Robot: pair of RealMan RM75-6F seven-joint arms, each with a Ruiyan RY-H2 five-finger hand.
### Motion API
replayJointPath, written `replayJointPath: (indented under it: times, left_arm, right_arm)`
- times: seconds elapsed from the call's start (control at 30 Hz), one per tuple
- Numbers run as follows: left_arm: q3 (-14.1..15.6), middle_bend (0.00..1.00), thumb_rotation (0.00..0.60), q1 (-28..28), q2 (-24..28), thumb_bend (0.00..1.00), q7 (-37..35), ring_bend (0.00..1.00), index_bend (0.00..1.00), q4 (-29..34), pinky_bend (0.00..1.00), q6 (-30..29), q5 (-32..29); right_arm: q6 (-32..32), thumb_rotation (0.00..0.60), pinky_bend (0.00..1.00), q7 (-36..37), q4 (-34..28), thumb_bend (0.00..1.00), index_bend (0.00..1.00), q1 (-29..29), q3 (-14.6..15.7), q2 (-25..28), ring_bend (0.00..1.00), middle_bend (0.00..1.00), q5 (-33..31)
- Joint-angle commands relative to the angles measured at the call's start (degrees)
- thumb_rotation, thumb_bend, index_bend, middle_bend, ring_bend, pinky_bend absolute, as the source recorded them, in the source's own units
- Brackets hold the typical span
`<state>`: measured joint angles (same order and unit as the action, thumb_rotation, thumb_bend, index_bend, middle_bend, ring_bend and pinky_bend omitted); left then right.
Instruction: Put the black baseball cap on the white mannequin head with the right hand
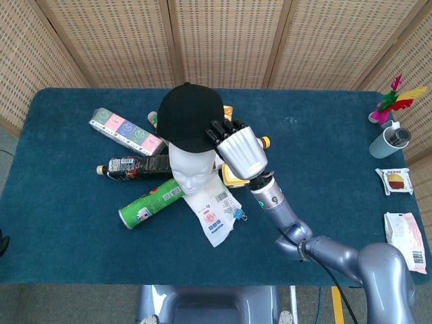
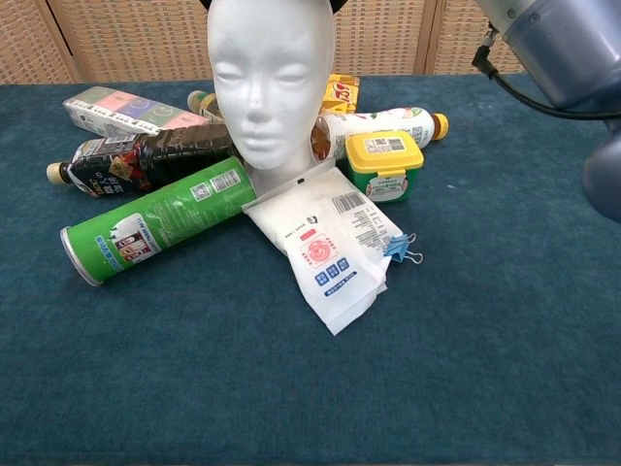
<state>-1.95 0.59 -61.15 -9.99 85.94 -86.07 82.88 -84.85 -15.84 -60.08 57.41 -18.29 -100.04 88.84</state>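
Sitting on top of the white mannequin head (image 1: pixel 188 165), the black baseball cap (image 1: pixel 189 117) covers the crown and back of it in the head view, with the face still showing below the cap's edge. The right hand (image 1: pixel 236 145) is right up against the cap's right side, dark fingers (image 1: pixel 220 131) curled onto the fabric, so it looks like it has hold of the cap there, though I can't see exactly how tight the grip is. In the chest view only tiny black bits of the cap (image 2: pixel 334 5) peek out at the top edge either side of the mannequin head (image 2: pixel 271 78), and the hand itself is cut off above the frame, just the grey forearm showing at upper right. Around the base of the head there's a pile of stuff on the blue table (image 1: pixel 74 223): a green can (image 2: pixel 157 219) lying on its side, a dark drink bottle (image 2: pixel 141 158) behind it, a white pouch (image 2: pixel 328 241) with a blue binder clip (image 2: pixel 402 249) touching its right edge, a yellow-lidded tub (image 2: pixel 384 163), and a white bottle (image 2: pixel 378 124) lying down behind that. A pastel box (image 1: pixel 125 131) lies further left. Over at the far right edge there's a cup (image 1: pixel 390 140), a feathered shuttlecock (image 1: pixel 392 102) and two snack packets (image 1: pixel 401 209). Left hand just shows its dark fingertips at the left edge of the head view.
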Motion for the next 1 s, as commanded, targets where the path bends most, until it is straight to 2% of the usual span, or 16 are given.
replayJointPath:
  times: [0.03,0.57,1.0]
  left_arm:
    - [0.0,0.52,0.600,-0.1,0.0,0.34,0.1,0.39,0.66,0.0,0.33,0.2,0.0]
    - [0.0,0.52,0.600,-0.3,0.0,0.34,1.0,0.39,0.66,0.6,0.33,0.5,0.1]
    - [0.3,0.52,0.600,-0.3,0.3,0.34,1.4,0.39,0.66,1.2,0.33,0.7,0.2]
  right_arm:
    - [-0.7,0.600,0.70,-0.6,-1.2,1.00,0.61,-1.1,0.8,0.3,0.58,0.49,0.2]
    - [-2.0,0.600,0.70,-1.2,-4.1,1.00,0.61,-3.7,3.6,-0.5,0.58,0.49,3.2]
    - [-2.1,0.600,0.70,0.7,-3.4,1.00,0.61,-5.4,4.7,-2.0,0.58,0.49,4.5]
